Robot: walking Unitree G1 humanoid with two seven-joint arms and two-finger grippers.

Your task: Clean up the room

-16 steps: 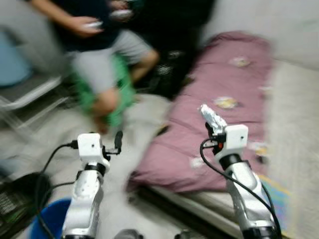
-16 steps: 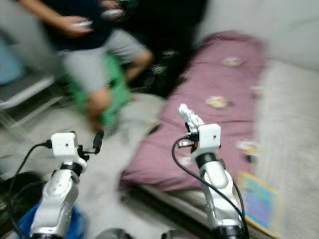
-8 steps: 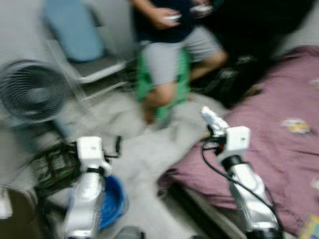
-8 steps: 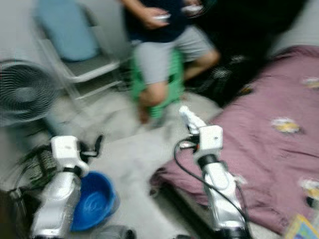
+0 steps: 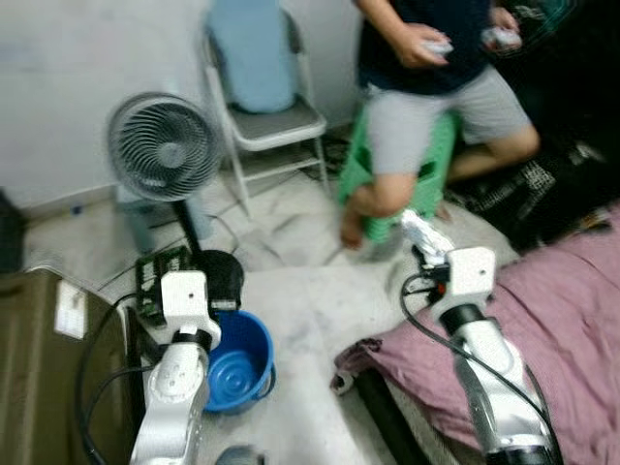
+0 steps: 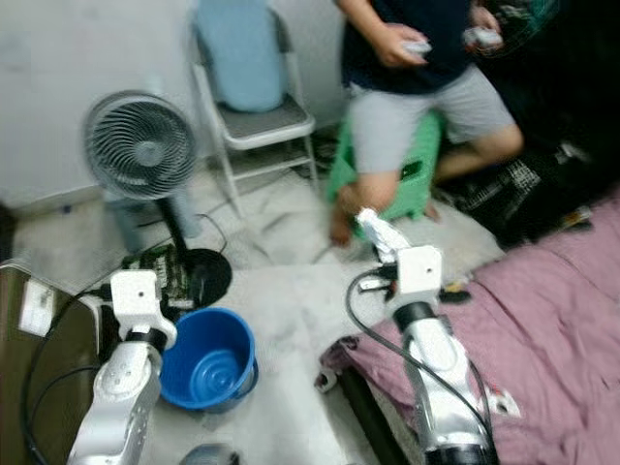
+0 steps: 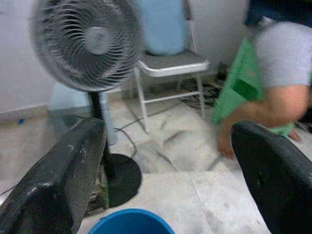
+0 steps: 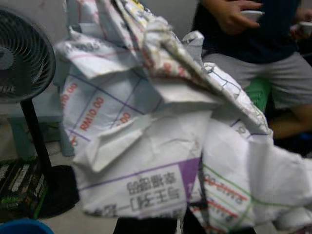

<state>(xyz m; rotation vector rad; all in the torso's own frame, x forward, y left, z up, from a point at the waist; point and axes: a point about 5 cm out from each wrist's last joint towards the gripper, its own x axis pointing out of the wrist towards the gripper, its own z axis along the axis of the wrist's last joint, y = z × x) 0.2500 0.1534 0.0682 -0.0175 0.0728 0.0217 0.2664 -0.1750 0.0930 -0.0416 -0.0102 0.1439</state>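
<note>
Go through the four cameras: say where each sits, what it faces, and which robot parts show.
Left eye: head, looking down at blue bucket, fan, both silver arms.
Right eye: same scene, shifted; right gripper holds crumpled paper.
Left wrist: along open left gripper toward the fan and folding chair.
Right wrist: the paper up close, person behind.
Shared: fan, seated person.

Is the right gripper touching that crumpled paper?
Touching. In the right wrist view the crumpled paper sits pinched in the right gripper, rising straight from its fingers.
</note>
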